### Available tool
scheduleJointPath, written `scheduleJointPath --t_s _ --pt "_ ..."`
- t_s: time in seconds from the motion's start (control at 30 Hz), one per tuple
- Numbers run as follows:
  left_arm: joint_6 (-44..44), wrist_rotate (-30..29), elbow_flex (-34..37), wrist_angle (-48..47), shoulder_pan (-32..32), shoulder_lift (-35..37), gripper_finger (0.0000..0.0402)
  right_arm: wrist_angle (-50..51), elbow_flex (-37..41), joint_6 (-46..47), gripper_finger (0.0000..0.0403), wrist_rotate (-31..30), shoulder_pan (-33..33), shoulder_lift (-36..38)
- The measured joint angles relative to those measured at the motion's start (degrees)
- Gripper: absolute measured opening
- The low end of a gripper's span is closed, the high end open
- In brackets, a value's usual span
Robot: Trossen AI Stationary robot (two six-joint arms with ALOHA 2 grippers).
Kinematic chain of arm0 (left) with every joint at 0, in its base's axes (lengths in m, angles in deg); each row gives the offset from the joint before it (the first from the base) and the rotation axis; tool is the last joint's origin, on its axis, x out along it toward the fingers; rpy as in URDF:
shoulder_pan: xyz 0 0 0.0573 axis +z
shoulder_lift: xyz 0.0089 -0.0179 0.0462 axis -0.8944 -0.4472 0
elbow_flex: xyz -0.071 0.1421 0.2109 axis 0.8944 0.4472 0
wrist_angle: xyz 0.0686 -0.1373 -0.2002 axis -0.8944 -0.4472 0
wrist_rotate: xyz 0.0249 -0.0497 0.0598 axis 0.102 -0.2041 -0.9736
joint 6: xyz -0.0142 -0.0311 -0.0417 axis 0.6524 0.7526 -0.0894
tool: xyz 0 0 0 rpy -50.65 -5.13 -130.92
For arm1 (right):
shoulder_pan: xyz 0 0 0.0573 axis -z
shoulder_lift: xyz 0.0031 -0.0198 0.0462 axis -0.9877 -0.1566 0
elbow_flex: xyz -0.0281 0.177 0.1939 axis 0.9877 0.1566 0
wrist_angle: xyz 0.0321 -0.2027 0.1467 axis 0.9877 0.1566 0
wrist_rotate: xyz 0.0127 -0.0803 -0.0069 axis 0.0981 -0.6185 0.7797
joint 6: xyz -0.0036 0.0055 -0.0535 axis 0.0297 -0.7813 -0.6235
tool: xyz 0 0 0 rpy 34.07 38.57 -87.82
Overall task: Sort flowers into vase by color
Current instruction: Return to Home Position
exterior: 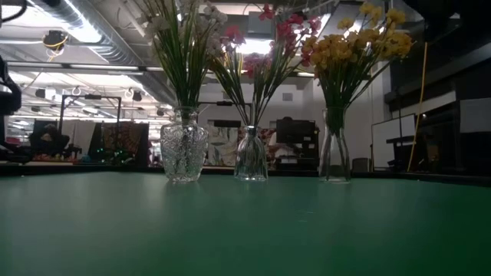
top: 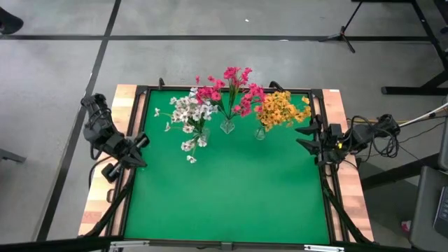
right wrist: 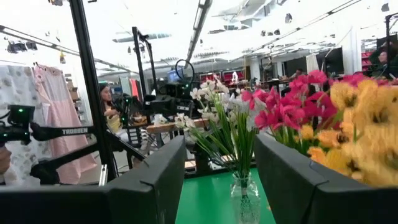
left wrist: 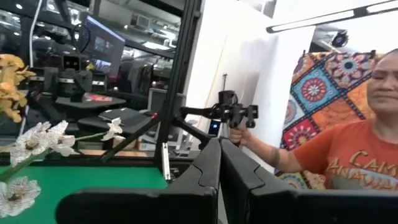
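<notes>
- Three clear glass vases stand in a row near the far edge of the green desk (top: 231, 203), each apart from the next.
- Left vase (exterior: 184, 153): round and textured. It holds the white flowers (top: 190, 112), stems down in the neck and blossoms fanned wide.
- A few white sprigs droop low in front of that vase. Can't tell whether the lowest blossom touches the desk.
- Middle vase (exterior: 251, 157): slim bottle shape. It holds the pink flowers (top: 231, 87), the tallest bunch from above.
- Right vase (exterior: 334, 153): narrow and straight. It holds the yellow flowers (top: 280, 108), which lean toward the right side.
- Every bunch is one colour. No loose sprigs show on the open part of the desk.
- Blossom heads of neighbouring bunches overlap from above: white meets pink, pink meets yellow.
- Left tool (top: 140, 148): at the desk's left edge, well apart from the vases and pointing in over the desk. In the left wrist view its fingers (left wrist: 205, 168) are drawn almost together, just a thin slit, with nothing between them.
- Right tool (top: 302, 138): at the desk's right edge, near the yellow bunch but not touching it. In the right wrist view its fingers (right wrist: 155, 174) are about half open, and it carries nothing.
- A person (left wrist: 354, 155) in an orange shirt is beyond the desk, with one hand on a handheld device.
</notes>
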Motion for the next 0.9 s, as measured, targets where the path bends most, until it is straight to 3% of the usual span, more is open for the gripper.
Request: scheduleJointPath --t_s 0.17,0.5,0.9 --pt "0.4 2.4 1.7 0.2 0.0 2.7 0.0000 -1.6 3.1 0.1 0.0193 0.4 0.0 2.5" --pt "1.3 0.8 10.4 7.4 0.0 5.3 0.0000 -4.5 8.0 0.8 0.0193 0.0 0.0 5.3" --pt "1.4 7.7 15.8 10.8 0.0 8.6 0.0000 -4.5 10.6 1.6 0.0193 0.0 0.0 9.4"
